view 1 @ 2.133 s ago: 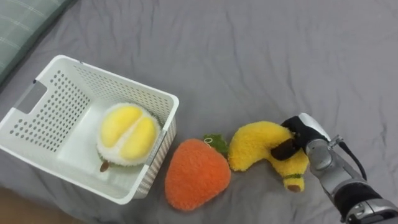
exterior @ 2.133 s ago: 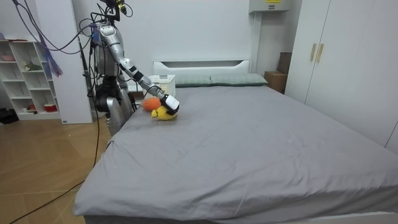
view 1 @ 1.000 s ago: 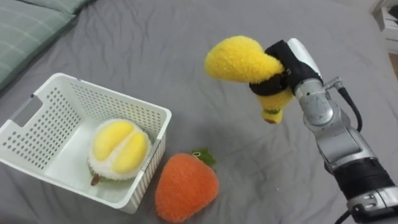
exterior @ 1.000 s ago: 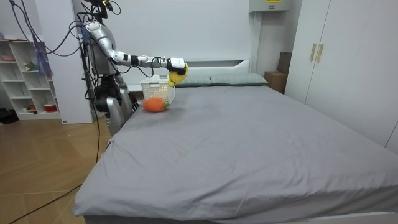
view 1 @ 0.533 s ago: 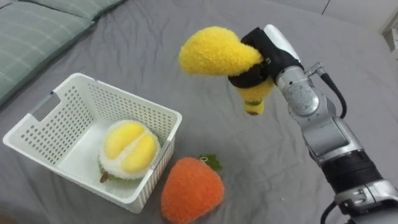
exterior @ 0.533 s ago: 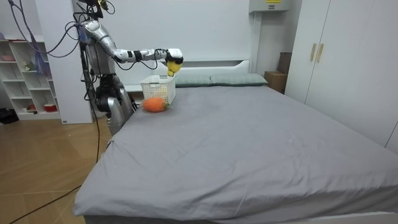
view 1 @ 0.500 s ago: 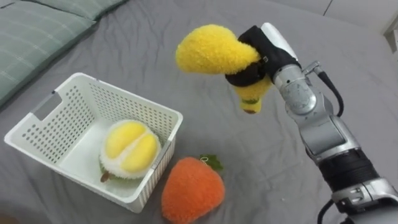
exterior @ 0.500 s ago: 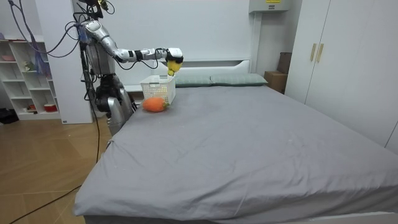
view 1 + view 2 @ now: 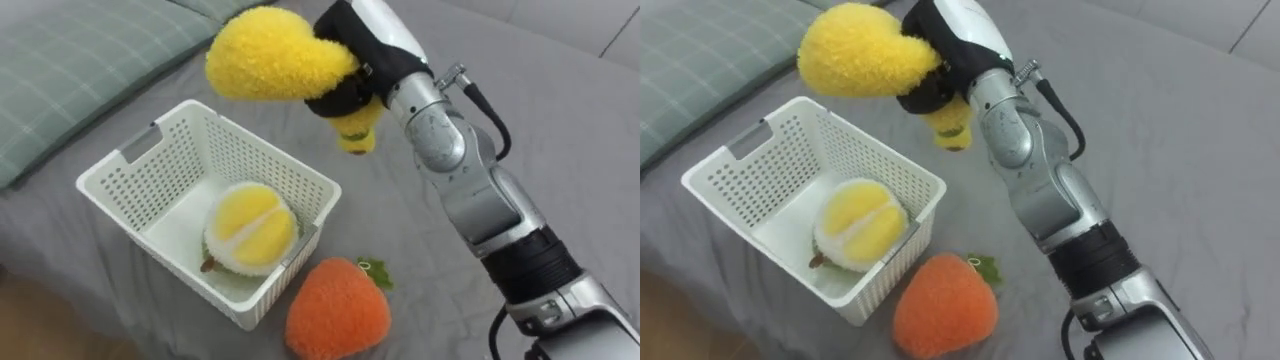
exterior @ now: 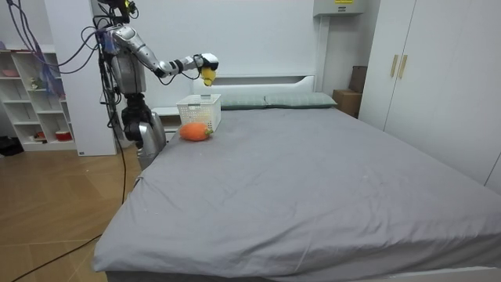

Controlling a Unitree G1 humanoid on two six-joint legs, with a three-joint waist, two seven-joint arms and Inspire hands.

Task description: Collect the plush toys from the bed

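The white basket (image 9: pixel 250 150) is set on the bed (image 9: pixel 560 120), with a durian plush (image 9: pixel 248 225) contained inside. Above its far rim, the banana plush (image 9: pixel 270 55) is clenched by the right hand (image 9: pixel 372 40). An orange plush (image 9: pixel 338 310) is laid just beside the basket.

Plush toys: three in all.
- yellow banana plush (image 9: pixel 270 55): one
- durian plush (image 9: pixel 248 227), yellow and white: one
- orange fruit plush (image 9: pixel 337 310) with green leaf: one

White basket (image 9: pixel 262 158): one.
Bed (image 9: pixel 560 120) with grey sheet: one.
Green pillows: two, first pillow (image 10: pixel 244 100), second pillow (image 10: pixel 301 99).
White wardrobe (image 10: pixel 438 78): one, with two doors, two handles.
Shelf unit (image 10: pixel 31 86): one.
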